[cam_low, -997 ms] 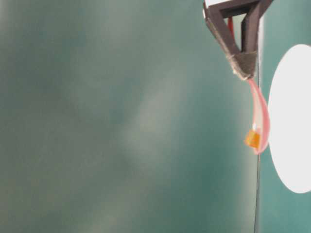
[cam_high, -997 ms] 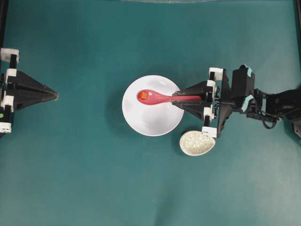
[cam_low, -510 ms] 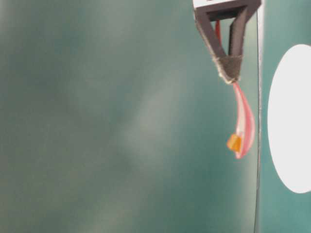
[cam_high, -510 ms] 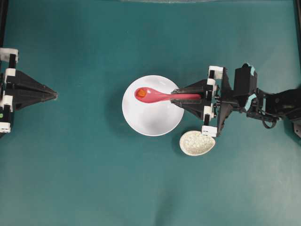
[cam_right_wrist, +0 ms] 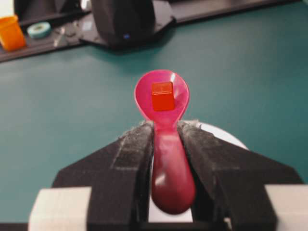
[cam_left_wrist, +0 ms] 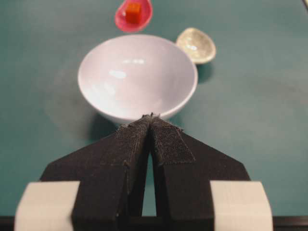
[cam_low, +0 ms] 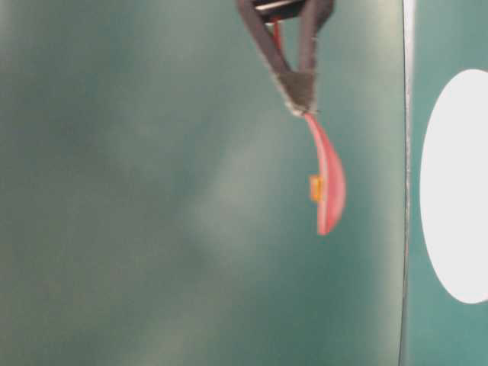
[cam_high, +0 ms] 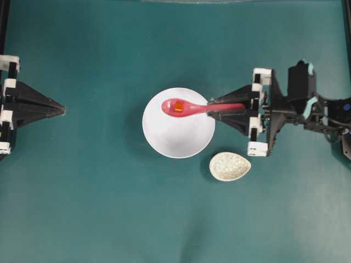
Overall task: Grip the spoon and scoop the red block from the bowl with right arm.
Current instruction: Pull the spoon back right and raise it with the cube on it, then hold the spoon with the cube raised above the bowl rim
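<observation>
Teal bench [cam_high: 109,208] carries everything. At far left the left gripper [cam_high: 61,110] rests idle, its jaws pressed together. The white bowl [cam_high: 179,139] now sits empty: the spoon [cam_high: 192,108] has risen clear of it since a second ago, so the scoop looks essentially done. The red block [cam_right_wrist: 162,96] lies in the spoon's scoop, beyond the right gripper [cam_high: 211,102], whose jaws pinch the handle.

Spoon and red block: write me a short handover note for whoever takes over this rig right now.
Right tool: shut on the spoon, handle clamped.
Left tool: shut, holding nothing, parked facing the bowl.
Red block: sits in the spoon's scoop, raised clear above the bowl.
Speckled dish: on the table beside the bowl.
Done: grip and scoop.
Left: keep the spoon level.
</observation>
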